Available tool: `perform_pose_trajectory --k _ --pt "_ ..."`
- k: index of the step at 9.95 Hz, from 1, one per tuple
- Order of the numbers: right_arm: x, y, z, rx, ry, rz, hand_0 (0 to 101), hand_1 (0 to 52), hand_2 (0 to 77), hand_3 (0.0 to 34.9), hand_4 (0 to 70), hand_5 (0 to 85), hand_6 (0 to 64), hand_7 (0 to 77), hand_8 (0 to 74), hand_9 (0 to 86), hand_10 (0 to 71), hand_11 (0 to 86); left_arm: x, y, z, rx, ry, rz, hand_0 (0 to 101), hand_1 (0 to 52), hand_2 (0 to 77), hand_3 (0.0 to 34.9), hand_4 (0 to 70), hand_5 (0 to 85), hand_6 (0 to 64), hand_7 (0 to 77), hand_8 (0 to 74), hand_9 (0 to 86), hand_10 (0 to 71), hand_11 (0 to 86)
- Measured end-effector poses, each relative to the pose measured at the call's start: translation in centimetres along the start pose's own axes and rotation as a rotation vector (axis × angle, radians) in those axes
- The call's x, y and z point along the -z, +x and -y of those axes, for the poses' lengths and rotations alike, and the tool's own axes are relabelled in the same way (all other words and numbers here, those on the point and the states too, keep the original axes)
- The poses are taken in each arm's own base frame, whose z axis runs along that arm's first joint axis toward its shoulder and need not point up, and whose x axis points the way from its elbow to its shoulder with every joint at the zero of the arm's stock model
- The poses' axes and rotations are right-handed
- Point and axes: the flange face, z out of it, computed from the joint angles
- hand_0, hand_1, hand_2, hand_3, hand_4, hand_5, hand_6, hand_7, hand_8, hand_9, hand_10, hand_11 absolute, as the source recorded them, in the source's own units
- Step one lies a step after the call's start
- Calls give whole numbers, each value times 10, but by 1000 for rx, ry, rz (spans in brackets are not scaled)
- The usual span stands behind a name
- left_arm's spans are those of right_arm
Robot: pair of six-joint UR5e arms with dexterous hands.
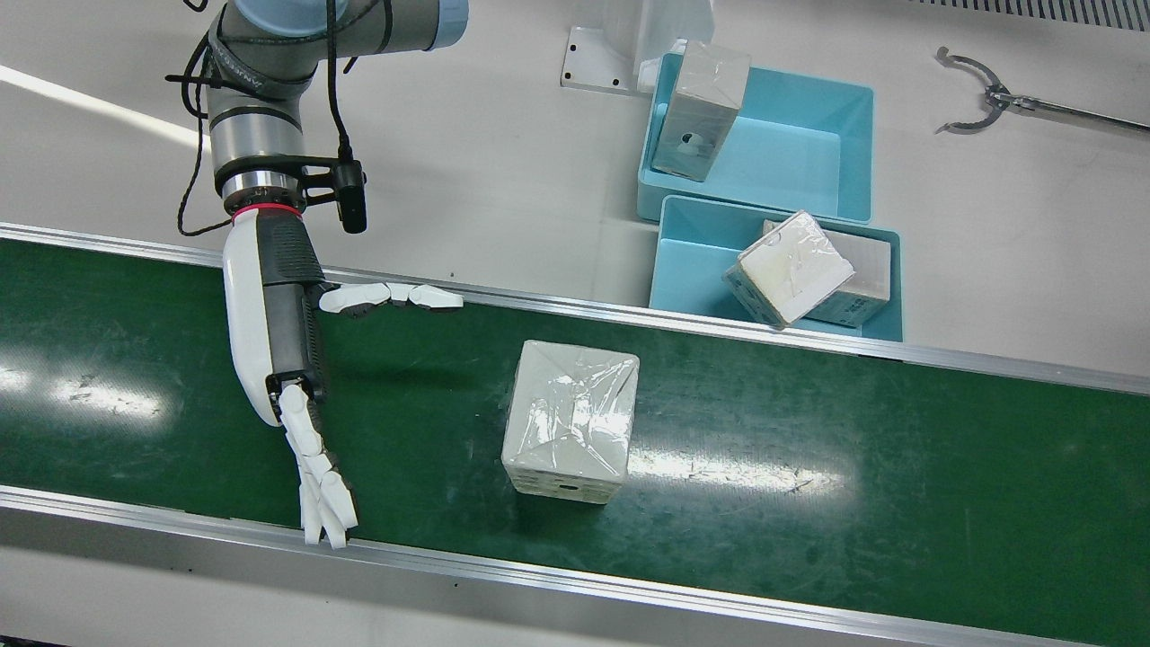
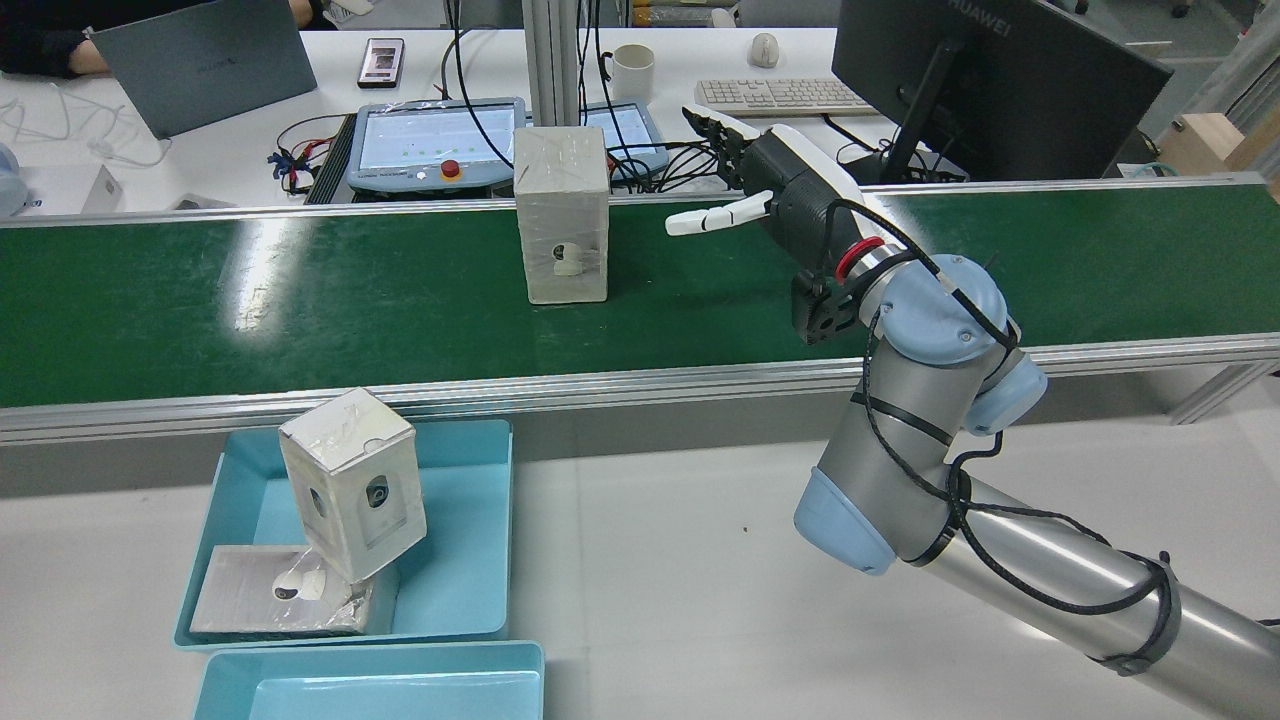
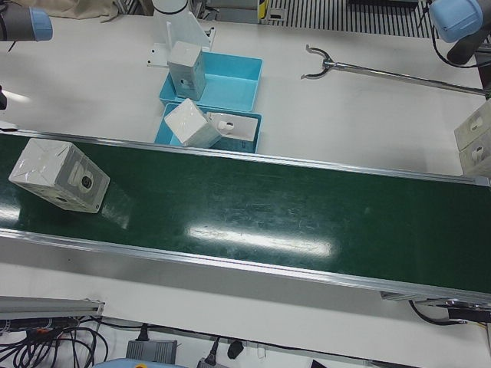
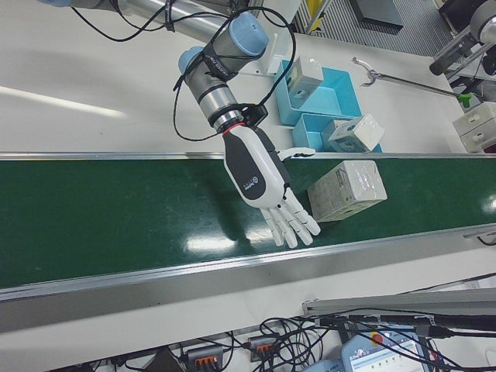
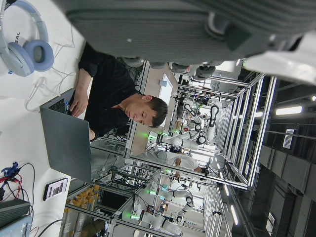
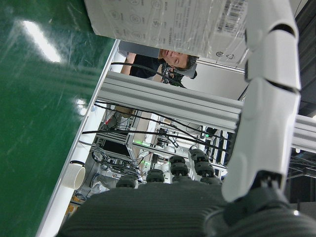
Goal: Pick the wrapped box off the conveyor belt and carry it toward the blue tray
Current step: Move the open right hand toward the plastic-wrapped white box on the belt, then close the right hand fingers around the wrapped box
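Observation:
The wrapped box [image 1: 570,420] stands on the green conveyor belt [image 1: 898,467], white and covered in clear film. It also shows in the rear view [image 2: 560,215], left-front view [image 3: 60,175] and right-front view [image 4: 347,190]. My right hand [image 1: 278,350] hovers over the belt beside the box, apart from it, open, thumb pointing at the box; it also shows in the rear view [image 2: 770,190] and right-front view [image 4: 267,182]. Two blue trays [image 1: 800,153] [image 1: 692,270] lie beyond the belt's far rail. My left hand is out of the front view.
One wrapped box [image 1: 705,108] stands in the far tray; two more [image 1: 791,268] lie in the near one. A metal grabber tool [image 1: 988,99] lies on the white table. More boxes [image 3: 476,138] are stacked at the belt's far end. Aluminium rails edge the belt.

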Motion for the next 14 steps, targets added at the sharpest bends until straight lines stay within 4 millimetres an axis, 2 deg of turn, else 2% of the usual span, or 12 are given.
perform_pose_trajectory --k 1,14 --pt "1 3 -1 -1 0 -2 455 131 142 44 60 60 0 27 11 16 0 11 0 0 0 0 0 0 0 0 11 0 0 11 0 0 0 0 0 0" --pt "-3 14 8 -1 10 -8 458 125 153 38 71 76 0 27 11 16 0 11 0 0 0 0 0 0 0 0 5 0 0 11 0 0 0 0 0 0"
